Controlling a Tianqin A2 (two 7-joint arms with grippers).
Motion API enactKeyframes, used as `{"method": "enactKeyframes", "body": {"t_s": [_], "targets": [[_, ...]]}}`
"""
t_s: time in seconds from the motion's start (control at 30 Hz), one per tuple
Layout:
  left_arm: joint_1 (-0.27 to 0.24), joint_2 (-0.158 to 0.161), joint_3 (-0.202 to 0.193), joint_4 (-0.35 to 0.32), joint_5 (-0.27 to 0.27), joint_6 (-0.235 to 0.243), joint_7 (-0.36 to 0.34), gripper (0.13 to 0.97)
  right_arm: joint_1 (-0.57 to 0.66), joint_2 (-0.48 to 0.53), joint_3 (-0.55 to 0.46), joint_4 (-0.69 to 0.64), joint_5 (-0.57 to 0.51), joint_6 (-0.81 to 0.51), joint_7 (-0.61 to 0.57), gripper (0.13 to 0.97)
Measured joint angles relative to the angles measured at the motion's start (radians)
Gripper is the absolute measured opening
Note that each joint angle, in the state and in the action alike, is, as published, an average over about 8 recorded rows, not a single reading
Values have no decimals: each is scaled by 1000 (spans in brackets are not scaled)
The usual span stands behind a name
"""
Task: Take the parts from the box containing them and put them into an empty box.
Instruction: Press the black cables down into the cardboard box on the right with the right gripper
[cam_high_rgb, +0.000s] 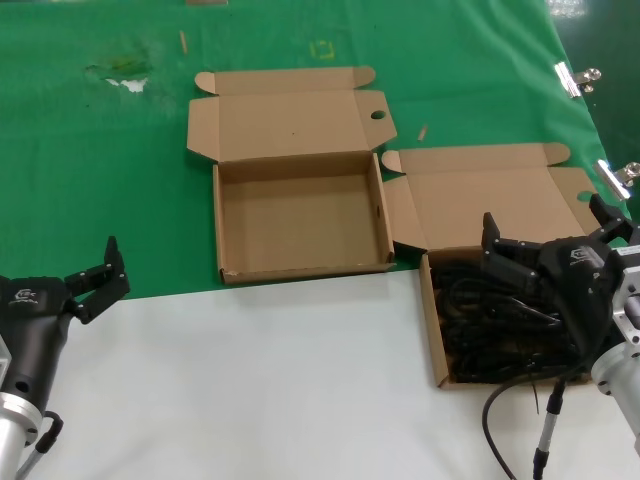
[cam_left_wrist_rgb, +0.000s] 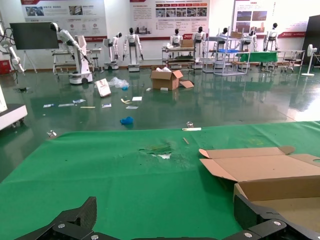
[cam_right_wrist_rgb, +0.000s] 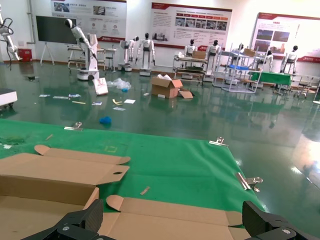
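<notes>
Black cords (cam_high_rgb: 480, 320), tangled in a heap, fill the full box (cam_high_rgb: 432, 330) at the right of the head view, on the white table (cam_high_rgb: 280, 380) edge; the empty box (cam_high_rgb: 300, 215) sits just left of it on the green cloth (cam_high_rgb: 100, 180), flaps nearly touching. Cords look light, floppy, rubbery, not fragile; bundles likely snag on each other, so a pull may drag neighbours up. Best hold is probably across the waist of one figure-eight bundle, not a single loose loop or plug; individual bundles are hard to tell apart in the pile. Right gripper (cam_high_rgb: 555, 245) hangs over the full box, fingers spread wide, nothing in them; the right wrist view shows both fingertips (cam_right_wrist_rgb: 80, 222) apart with the box lid between. Left gripper (cam_high_rgb: 95, 280) is parked at the table's left edge, well apart from both boxes, also open and empty. In the way: the full box's flat open lid behind, its side flap next to the empty box, and the empty box's right wall to clear on transfer. Thin grey cable (cam_high_rgb: 545, 425) dangles near the right arm, could catch. Metal clips (cam_high_rgb: 575, 78) sit at the cloth's far right edge, out of the path.
</notes>
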Motion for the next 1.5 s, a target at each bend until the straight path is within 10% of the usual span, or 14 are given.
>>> {"method": "enactKeyframes", "body": {"t_s": [1.5], "targets": [[0,0,0,0,0,0,0,966,0,0,0,0,0,0,0,966]]}}
